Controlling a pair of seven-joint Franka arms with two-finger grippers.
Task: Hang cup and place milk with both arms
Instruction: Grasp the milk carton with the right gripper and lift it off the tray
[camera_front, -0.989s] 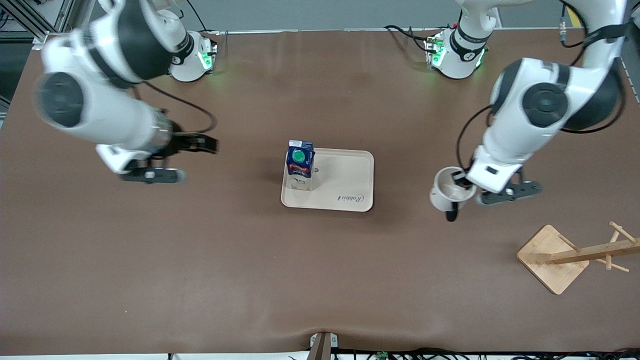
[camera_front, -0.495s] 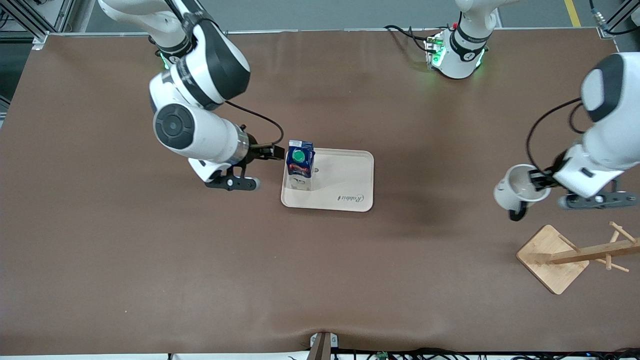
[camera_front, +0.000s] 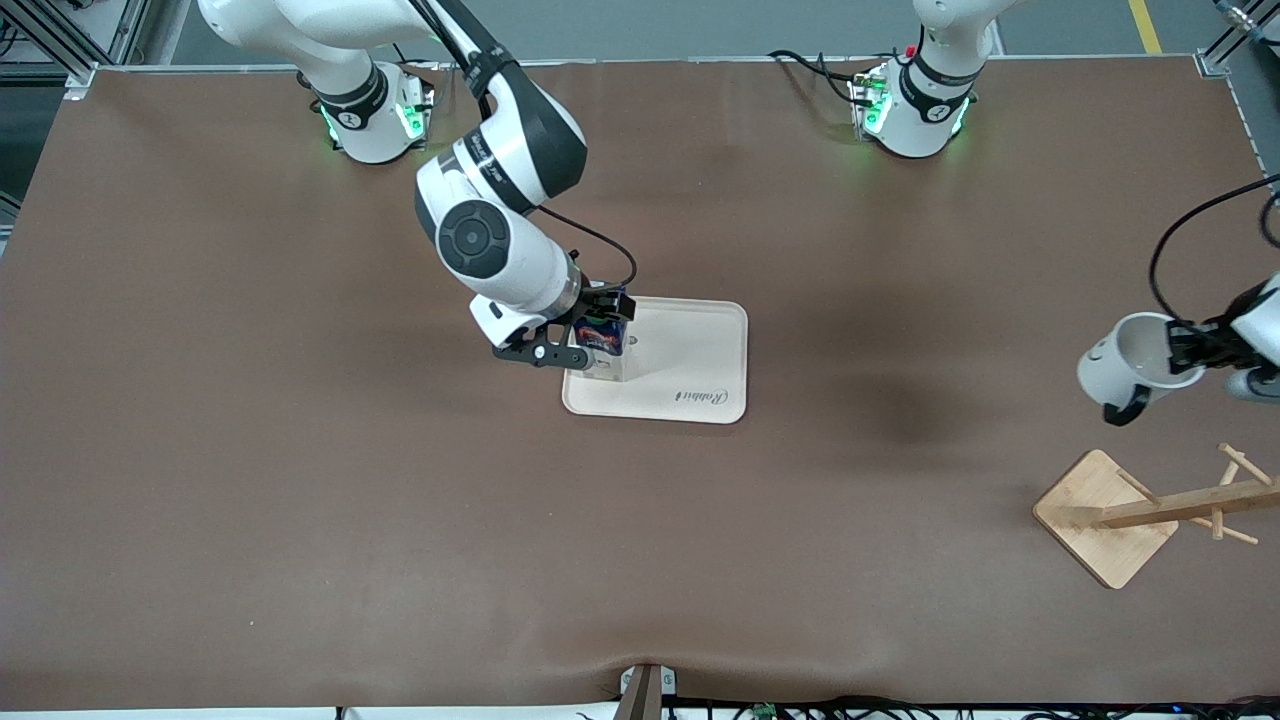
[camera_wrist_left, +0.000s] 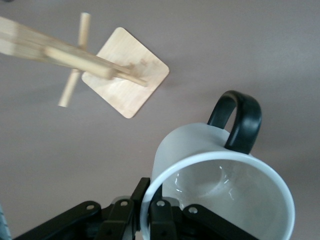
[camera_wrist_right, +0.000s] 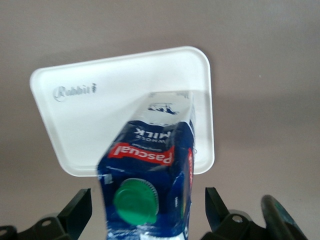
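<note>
The right gripper (camera_front: 597, 322), jaws wide, has swung in around the milk (camera_front: 600, 340) standing on the tray (camera_front: 700, 365); the left gripper (camera_front: 1195, 345), pinching the cup (camera_front: 1135, 365) rim, has carried it toward the rack (camera_front: 1150, 510).

Front view: high, facing bases, whole table (camera_front: 300, 520). Wrist views: close, downward; share tray (camera_front: 700, 350) (camera_wrist_right: 75, 120) and rack (camera_front: 1110, 515) (camera_wrist_left: 125, 90) with front.
</note>
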